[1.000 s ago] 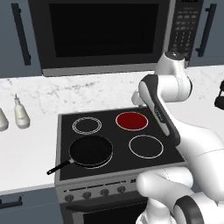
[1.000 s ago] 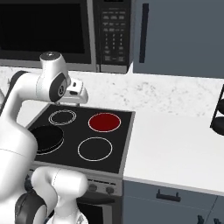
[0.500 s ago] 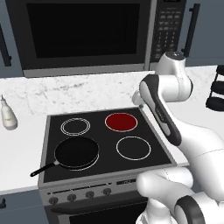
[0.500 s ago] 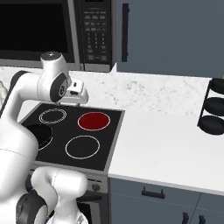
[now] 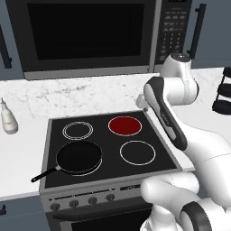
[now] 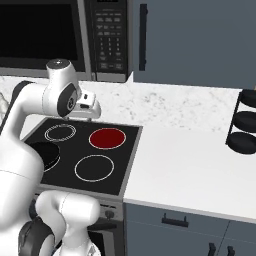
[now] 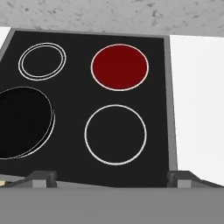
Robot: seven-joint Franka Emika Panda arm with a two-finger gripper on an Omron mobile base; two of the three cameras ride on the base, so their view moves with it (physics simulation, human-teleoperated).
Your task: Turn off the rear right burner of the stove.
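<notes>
A black glass stove with four burner circles sits in a white counter below a black microwave. The rear right burner, a solid red disc, glows at the back right of the glass, so it reads as lit. A black frying pan covers the front left burner. A row of small dark knobs lines the grey steel front panel.

The white robot arm's gripper hangs high above the front edge of the cooktop, well apart from the knobs. In the hand view its two dark finger tips stand wide apart at the bottom edge, with nothing between them.

To do this step well, the arm likely needs to come down to the panel, pick the knob matching the rear right burner, close squarely around it, and rotate until the red fades. Which knob that is cannot be told from here.
</notes>
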